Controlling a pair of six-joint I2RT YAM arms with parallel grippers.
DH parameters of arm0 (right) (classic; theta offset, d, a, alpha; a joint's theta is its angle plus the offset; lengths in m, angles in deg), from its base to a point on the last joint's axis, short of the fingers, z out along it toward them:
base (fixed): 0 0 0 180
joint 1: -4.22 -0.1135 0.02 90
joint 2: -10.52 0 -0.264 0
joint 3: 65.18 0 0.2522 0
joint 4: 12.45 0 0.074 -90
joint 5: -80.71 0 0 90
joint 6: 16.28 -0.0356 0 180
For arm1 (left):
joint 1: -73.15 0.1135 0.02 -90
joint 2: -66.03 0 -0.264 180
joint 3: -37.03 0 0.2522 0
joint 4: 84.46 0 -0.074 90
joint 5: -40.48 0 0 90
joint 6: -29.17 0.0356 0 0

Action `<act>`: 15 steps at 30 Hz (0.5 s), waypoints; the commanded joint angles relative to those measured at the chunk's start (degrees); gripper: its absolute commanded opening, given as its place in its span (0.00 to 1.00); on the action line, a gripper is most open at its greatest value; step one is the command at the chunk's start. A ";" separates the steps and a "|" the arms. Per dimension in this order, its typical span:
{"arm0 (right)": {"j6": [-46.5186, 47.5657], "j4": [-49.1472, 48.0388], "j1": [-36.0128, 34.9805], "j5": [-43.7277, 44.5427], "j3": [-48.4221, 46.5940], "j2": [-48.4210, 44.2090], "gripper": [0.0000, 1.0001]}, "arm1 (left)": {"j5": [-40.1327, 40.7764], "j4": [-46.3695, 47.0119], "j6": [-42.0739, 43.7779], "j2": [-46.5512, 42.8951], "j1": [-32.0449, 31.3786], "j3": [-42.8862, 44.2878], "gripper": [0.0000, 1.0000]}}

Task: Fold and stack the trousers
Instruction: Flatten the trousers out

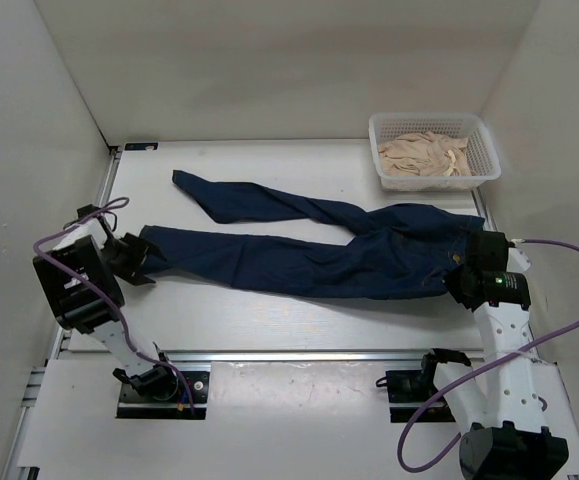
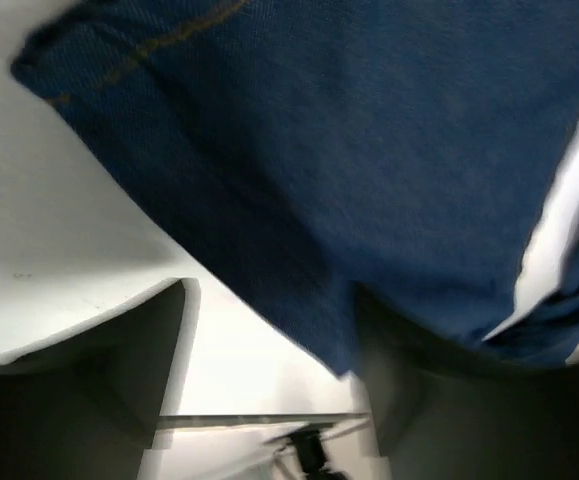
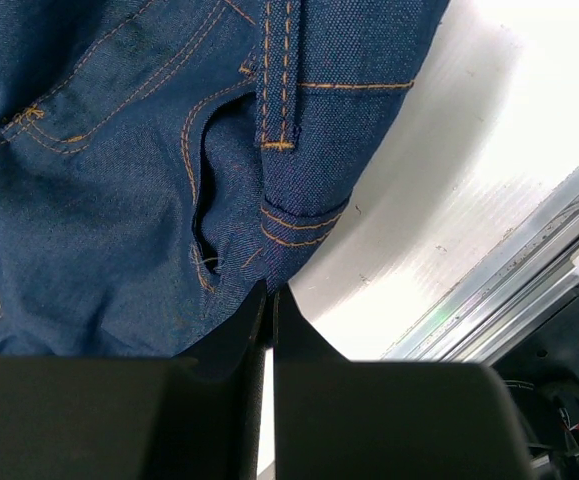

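Observation:
The dark navy jeans lie spread across the table, waist to the right and both legs reaching left, the far leg bent toward the back. My left gripper sits at the hem of the near leg. In the left wrist view its fingers stand wide apart, and the denim lies beyond the right one with white table showing between them. My right gripper is at the near corner of the waistband. In the right wrist view its gripper is closed to a thin slit on the edge of the stitched denim.
A white plastic basket with beige cloth stands at the back right. A metal rail runs along the near edge and shows in the right wrist view. White walls close in the sides and back. Purple cables loop by both arms.

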 commanded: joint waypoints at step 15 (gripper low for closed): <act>4.07 6.45 0.24 -1.50 -10.41 0.49 0.00 | 5.34 -4.24 -0.59 2.88 8.82 17.69 0.10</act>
